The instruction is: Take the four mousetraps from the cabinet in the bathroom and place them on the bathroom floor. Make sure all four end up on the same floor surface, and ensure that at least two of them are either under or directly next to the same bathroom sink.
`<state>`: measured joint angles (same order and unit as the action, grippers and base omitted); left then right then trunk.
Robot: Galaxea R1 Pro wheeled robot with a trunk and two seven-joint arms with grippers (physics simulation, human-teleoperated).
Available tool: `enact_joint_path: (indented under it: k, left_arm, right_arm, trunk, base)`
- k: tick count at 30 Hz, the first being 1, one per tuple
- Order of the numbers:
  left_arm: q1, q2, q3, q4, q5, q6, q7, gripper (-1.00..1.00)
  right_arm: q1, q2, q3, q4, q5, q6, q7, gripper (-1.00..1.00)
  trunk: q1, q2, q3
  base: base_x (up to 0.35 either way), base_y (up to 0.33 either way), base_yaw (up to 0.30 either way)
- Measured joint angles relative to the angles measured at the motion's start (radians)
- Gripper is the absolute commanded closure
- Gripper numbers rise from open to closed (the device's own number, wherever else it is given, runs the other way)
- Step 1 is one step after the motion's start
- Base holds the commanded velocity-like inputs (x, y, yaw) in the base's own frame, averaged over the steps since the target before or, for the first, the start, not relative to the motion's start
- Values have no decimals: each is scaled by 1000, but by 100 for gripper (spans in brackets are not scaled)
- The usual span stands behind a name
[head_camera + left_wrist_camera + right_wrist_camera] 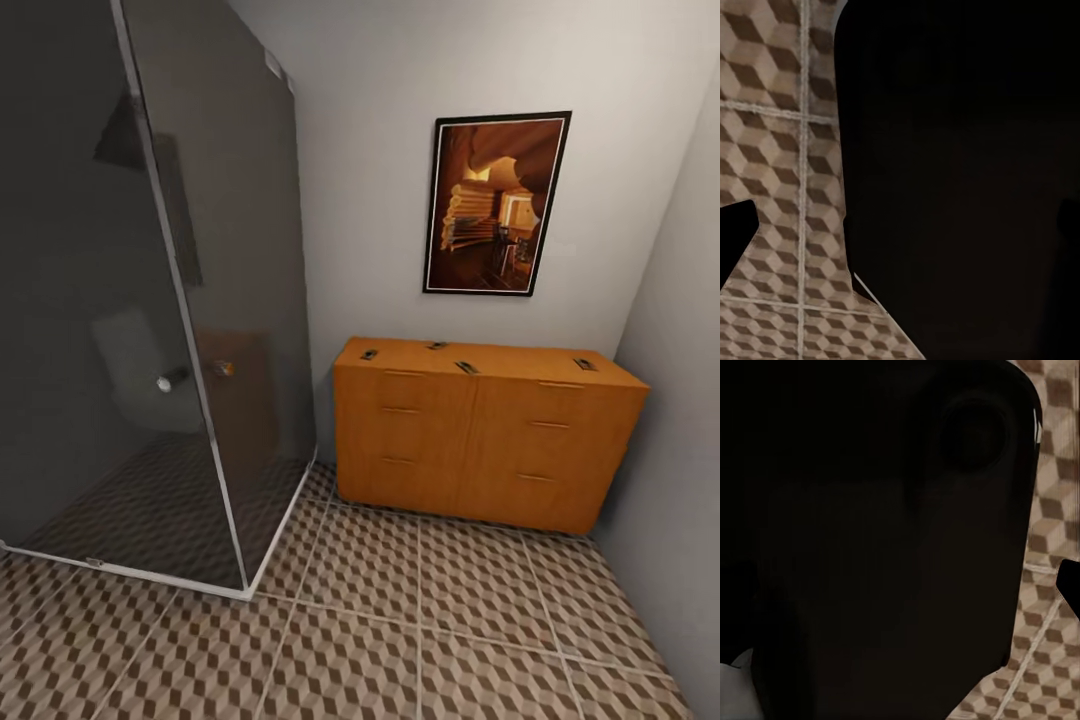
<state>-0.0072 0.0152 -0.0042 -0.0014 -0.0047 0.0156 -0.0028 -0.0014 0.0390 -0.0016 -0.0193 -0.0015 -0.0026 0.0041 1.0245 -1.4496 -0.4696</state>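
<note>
A: Well, the shower enclosure (150, 300) is looming on the left, with bathroom floor (420, 640) lying between us and the cabinet (480, 440) at the far wall.

B: And the mousetraps (467, 367)?

A: Four are sitting on its top, spread apart. Driving in carelessly risks clipping the glass. I cannot tell either gripper's state.

Camera setup: one high room view, two low close views

Head view looks forward and down from standing height toward the corner, taking in the cabinet (485, 435) against the far wall and the bathroom floor (400, 640) before it; both wrist views sit low, facing down at close range, largely blocked by dark robot bodywork (960, 180), and share with the head view the cube-patterned tiles
</note>
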Motion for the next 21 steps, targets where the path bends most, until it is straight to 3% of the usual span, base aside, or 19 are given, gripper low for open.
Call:
enact_joint_path:
  k: [8, 21]
  left_arm:
    - [0, 0, 0, 0, 0, 0, 0, -100]
    - [0, 0, 0, 0, 0, 0, 0, -100]
  right_arm:
    - [0, 1, 0, 0, 0, 0, 0, -100]
    - [0, 2, 0, 0, 0, 0, 0, -100]
  trunk:
    - [0, 0, -3]
    - [0, 0, -6]
  base:
    - [302, -124, -204]
    - [307, -110, -50]
